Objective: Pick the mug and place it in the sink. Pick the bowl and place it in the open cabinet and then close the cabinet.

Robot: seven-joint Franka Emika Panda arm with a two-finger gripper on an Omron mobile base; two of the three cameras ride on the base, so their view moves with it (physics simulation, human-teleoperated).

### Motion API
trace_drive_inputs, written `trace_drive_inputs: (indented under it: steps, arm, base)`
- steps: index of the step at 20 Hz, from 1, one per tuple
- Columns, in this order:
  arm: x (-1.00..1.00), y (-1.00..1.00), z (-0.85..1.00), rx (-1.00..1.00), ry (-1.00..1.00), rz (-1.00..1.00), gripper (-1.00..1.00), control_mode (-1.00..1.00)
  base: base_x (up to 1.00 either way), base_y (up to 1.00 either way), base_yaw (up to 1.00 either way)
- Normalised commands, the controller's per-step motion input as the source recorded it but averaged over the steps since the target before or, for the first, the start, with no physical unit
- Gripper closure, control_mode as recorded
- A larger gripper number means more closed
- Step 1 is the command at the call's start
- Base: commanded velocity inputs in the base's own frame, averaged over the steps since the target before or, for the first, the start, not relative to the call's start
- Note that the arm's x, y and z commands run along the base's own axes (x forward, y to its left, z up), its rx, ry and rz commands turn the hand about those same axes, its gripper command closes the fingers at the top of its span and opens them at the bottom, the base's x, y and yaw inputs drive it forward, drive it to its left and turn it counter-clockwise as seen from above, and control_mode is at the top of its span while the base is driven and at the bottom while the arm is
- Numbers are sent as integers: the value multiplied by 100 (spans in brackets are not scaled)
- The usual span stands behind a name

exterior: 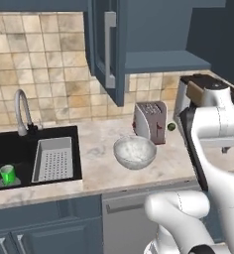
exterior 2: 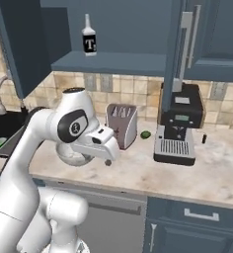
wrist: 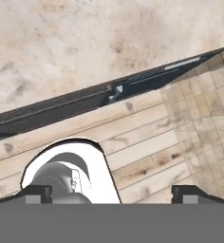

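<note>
Gripper (wrist: 112, 193) jaws wide apart, empty; bowl (exterior 2: 73, 154) in plain view on counter, mug (exterior: 7, 174) prob. in sink (exterior: 20, 149).

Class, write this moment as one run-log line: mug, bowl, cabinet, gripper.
mug: in sink | bowl: on counter beside toaster | cabinet: door open | gripper: open, holding nothing
</note>
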Motion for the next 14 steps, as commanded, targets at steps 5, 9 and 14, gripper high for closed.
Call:
trace_drive_inputs:
  steps: [5,9,14]
  arm:
    - [0,0,0,0,0,0,-100,100]
    - [0,0,0,0,0,0,-100,100]
    - [0,0,0,0,0,0,-100,100]
  base:
    - [85,-7,5]
    - [46,-19,2]
    - [36,-6,1]
